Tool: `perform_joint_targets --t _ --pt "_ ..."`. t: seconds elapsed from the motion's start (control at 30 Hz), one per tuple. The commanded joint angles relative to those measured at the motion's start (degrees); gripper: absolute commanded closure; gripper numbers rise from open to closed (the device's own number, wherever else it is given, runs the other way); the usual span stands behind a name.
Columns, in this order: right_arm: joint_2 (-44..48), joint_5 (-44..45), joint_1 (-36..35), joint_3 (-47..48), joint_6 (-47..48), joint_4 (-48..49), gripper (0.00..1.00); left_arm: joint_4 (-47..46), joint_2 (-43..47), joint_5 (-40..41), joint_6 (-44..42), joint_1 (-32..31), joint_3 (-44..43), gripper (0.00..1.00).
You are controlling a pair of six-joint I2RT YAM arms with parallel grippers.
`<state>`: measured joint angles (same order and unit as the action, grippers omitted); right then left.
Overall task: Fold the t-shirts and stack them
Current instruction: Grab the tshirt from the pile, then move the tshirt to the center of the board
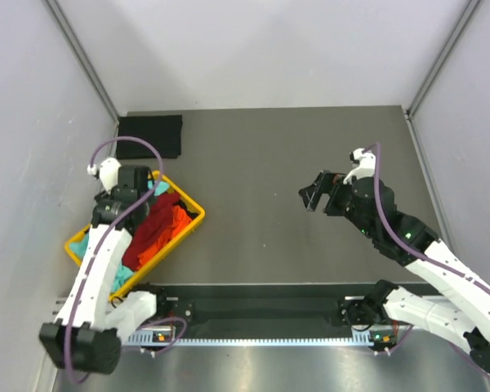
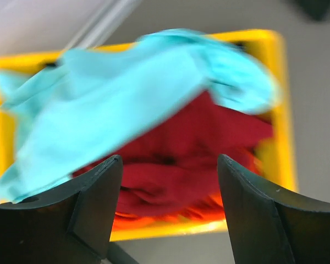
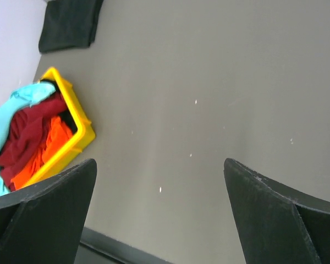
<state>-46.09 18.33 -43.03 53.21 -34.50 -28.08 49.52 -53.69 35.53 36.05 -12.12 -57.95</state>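
Hovering open and empty, the left end effector faces the mint-teal t-shirt beneath it, the right end effector likewise open and empty above the bench.

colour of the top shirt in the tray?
Mint-teal soft cloth t-shirt, draped over a dark red t-shirt in the yellow plastic tray. Clearest in left wrist view.

White arms, black joints; purple cables
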Motion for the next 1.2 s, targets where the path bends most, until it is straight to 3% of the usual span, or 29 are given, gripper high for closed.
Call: perform_joint_targets --t 0.0,0.03,0.13,0.3,0.37,0.43,0.47,0.53,0.57,0.67,0.8,0.87,1.0,1.03,1.07,1.13,1.17 --pt "-0.5 -2.9 -0.7 -0.8 1.1 4.1 0.00 -2.3 -4.1 -3.8 2.6 11.0 3.6 0.26" --pt "-0.7 -3.4 -0.7 -0.9 1.0 4.1 0.00 -2.8 -5.4 -2.8 2.7 15.2 3.8 0.25" --pt "-1.5 -6.8 -0.7 -1.5 1.1 5.3 0.00 -5.8 -9.3 -1.3 3.1 18.5 3.9 0.23" --pt "-2.3 -12.4 -0.7 -1.7 0.3 7.4 0.00 -13.7 -10.0 -2.4 5.8 20.1 8.5 0.21" --pt "-2.6 -13.4 -0.7 -2.1 -0.1 7.9 0.00 -15.6 -11.9 -2.3 5.9 20.7 9.3 0.26" --pt "-2.8 -15.2 -0.8 -2.3 -0.1 8.2 0.00 -15.4 -13.5 -2.1 6.0 21.3 9.1 0.35" --pt "-3.0 -15.2 -0.7 -2.3 0.0 8.2 0.00 -15.5 -14.8 -1.9 6.0 21.4 8.8 0.47" --pt "-3.0 -14.2 -0.7 -2.4 0.2 7.6 0.00 -15.4 -16.0 -0.5 5.7 21.7 8.5 0.61" --pt "-3.0 -13.8 -0.7 -2.3 0.2 7.3 0.00 -15.3 -16.0 -0.2 5.4 21.8 7.5 1.00" --pt "-3.1 -12.7 -0.7 -1.6 0.4 7.0 0.00 -14.3 -14.6 0.3 3.8 21.9 3.0 1.00" --pt "-4.1 -13.8 -0.7 0.0 0.9 6.5 0.00 -17.4 -11.4 -7.6 -2.0 21.4 -7.5 1.00" --pt "-4.2 -14.4 -0.7 -0.5 1.0 6.6 0.00 -20.2 -9.9 -18.4 -3.5 21.1 -13.7 1.00" --pt "-2.8 -13.8 -0.7 -3.7 1.1 7.9 0.00 -31.1 -10.9 -30.9 -0.1 17.9 -23.7 1.00" --pt "-2.6 -13.1 -0.7 -3.5 1.5 7.6 0.00 -34.4 -12.8 -35.1 1.2 17.6 -27.8 1.00" --pt "-2.5 -11.7 -0.7 -3.1 1.5 6.5 0.00 -37.8 -14.1 -46.3 3.8 17.0 -29.7 1.00" --pt "-2.5 -10.3 -0.7 -1.1 2.0 5.4 0.00 -46.7 -18.7 -54.0 5.0 12.3 -36.1 1.00" --pt "-2.6 -9.4 -0.7 -0.4 2.1 4.3 0.00 -47.5 -20.0 -53.6 4.3 8.4 -38.4 1.00"
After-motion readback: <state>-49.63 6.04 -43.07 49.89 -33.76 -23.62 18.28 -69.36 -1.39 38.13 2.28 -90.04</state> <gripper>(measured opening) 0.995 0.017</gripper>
